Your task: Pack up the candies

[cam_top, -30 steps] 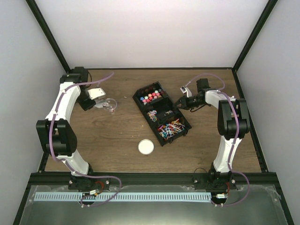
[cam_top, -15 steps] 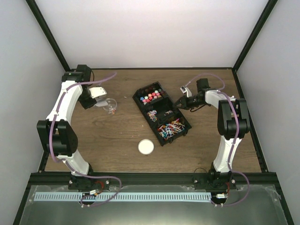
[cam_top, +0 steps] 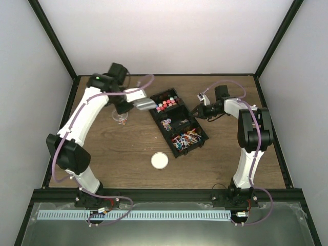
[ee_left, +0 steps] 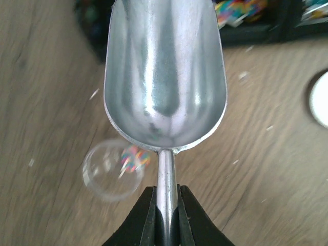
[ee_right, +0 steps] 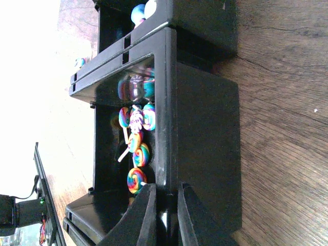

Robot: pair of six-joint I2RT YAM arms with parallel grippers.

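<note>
candies, tiny and multi-coloured, lie in the black three-compartment plastic tray at the middle of the brown wooden bench. round red, pink and blue ones fill the far compartment, a few sit in the middle one, and stick-like ones are heaped in the near one. my right wrist view shows swirled lollipops on white sticks inside one compartment.

my left tool is pinched tight on the thin handle of the shiny metal scoop. the scoop's bowl points away from me and shows only bare metal. from above, the scoop hangs just beside the tray's far left corner, next to the round sweets.

the small clear jar stands upright on the bench to the left of the tray, below and behind the scoop, with at least one striped candy inside it.

my right tool is closed on the tray's right wall, one finger on each side of it.

the round white lid disc lies flat on the bench near the tray's near end, apart from the jar.
</note>
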